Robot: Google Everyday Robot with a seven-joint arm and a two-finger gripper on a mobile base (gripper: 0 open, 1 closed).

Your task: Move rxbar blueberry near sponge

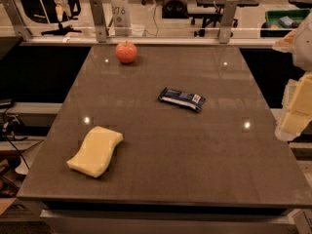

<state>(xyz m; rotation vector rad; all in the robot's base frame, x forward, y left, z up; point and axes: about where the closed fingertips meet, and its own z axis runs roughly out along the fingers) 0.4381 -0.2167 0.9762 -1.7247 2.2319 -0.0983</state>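
bar: dark blue flat rectangular rxbar blueberry, frame centre, untouched.
target: thick pale yellow wavy foam sponge, lower left, well apart from bar.
gripper: yellowish blocky gripper, right edge, likely pre-approach; open/closed can't tell.

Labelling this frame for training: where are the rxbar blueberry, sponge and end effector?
rxbar blueberry (181,99): camera view, middle of wrapper.
sponge (96,151): camera view, top face.
end effector (295,112): camera view, yellowish block, frame's right edge.

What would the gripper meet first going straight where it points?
The gripper, at the right edge, seems to point downward, just off the glossy brown table; the way looks free, though depth is unclear.
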